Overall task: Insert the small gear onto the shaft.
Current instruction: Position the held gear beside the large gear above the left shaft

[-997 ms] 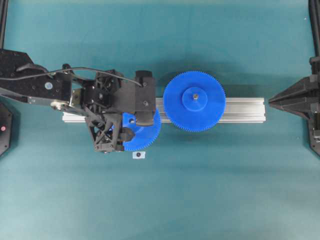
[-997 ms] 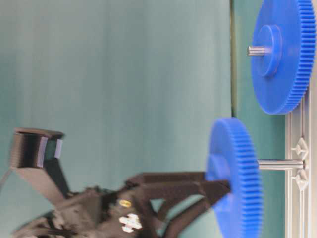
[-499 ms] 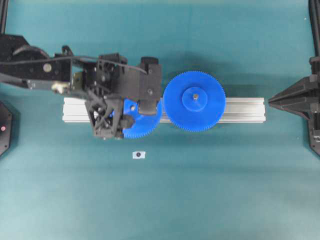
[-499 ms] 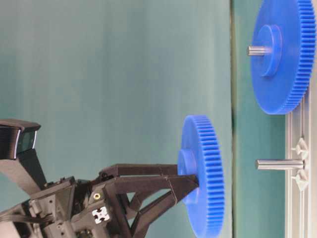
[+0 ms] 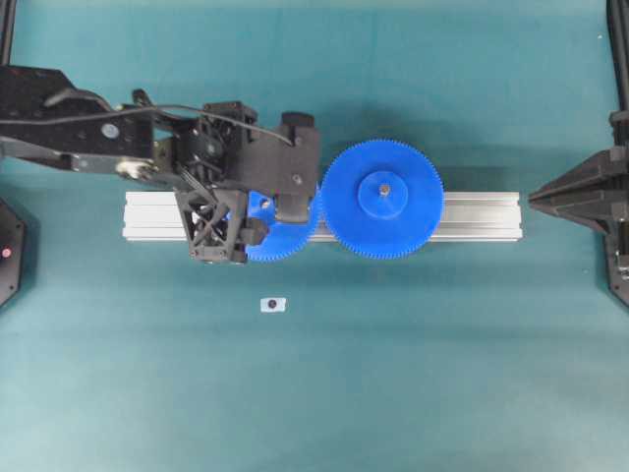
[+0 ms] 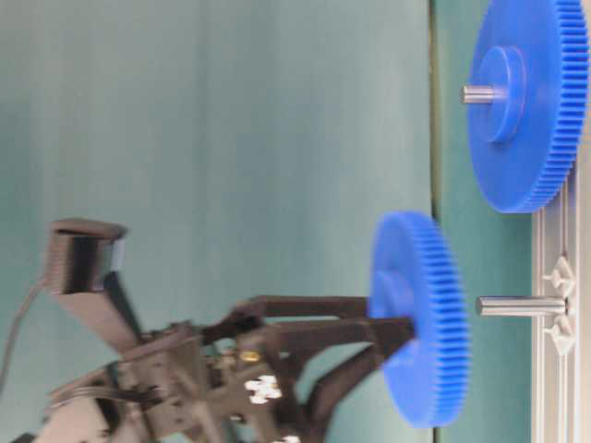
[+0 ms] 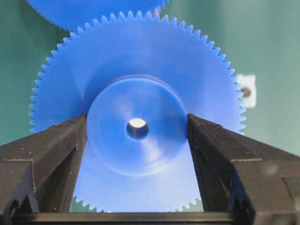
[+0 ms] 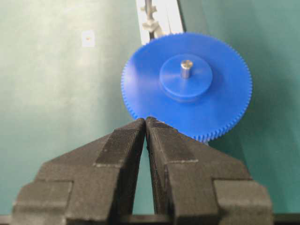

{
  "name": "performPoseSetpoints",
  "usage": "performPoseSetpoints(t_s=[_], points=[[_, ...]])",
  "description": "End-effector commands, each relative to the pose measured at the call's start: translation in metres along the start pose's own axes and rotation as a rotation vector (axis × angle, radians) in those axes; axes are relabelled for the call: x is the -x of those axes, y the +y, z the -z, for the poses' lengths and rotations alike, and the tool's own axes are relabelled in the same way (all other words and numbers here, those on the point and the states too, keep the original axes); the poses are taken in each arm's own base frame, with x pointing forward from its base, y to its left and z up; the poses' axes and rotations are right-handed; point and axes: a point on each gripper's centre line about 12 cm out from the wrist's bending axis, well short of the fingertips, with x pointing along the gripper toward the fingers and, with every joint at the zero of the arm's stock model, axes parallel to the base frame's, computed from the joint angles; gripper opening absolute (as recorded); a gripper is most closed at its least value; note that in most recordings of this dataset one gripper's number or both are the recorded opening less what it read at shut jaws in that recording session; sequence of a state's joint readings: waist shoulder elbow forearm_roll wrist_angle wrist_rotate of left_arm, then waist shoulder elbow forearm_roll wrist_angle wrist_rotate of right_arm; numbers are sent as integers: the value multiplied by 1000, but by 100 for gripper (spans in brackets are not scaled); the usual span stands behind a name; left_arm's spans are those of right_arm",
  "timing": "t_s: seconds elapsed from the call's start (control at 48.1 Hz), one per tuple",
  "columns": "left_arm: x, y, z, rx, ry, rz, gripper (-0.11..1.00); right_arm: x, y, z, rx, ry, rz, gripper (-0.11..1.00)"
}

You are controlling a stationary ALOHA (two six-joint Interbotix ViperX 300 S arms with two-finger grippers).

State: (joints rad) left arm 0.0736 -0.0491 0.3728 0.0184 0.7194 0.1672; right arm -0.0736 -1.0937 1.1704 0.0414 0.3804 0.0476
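Observation:
My left gripper [image 7: 137,118] is shut on the raised hub of the small gear [image 7: 140,61], one black finger on each side. In the overhead view the left gripper [image 5: 257,221] holds the small gear [image 5: 285,241] over the rail, hiding the shaft. The table-level view shows the small gear [image 6: 420,318] face-on to the shaft [image 6: 522,305], a narrow gap off its tip. A pale glint fills the gear's centre hole. The right gripper [image 8: 145,120] is shut and holds nothing, parked at the right edge [image 5: 536,200].
The larger blue gear [image 5: 383,200] sits on its own pin on the aluminium rail [image 5: 482,216], its teeth close beside the small gear. A tiny white tag [image 5: 272,305] lies on the green table in front of the rail.
The left gripper has carried the small gear toward the back, over the rail. It lifted away from the shaft, then came back down close to the shaft tip. The right arm stayed still.

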Motion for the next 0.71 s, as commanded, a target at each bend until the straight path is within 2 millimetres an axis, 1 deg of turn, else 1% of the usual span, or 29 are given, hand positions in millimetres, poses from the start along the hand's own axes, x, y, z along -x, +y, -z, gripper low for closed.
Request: performPoseSetpoints(t_s=[0.0,0.27,0.457,0.686], points=[[4,2,-5,-2,-33,-9,72,0,0,-4,-10,-11,2,21],[-13,1,-3,-6,-18,-4,72,0,0,-4,-10,-11,1,21],[-19,0,1,-9,0,-2,72,0,0,-4,-10,-11,1,21],[-27,6,4,6,11,-7,72,0,0,-4,-13,-11,3,21]])
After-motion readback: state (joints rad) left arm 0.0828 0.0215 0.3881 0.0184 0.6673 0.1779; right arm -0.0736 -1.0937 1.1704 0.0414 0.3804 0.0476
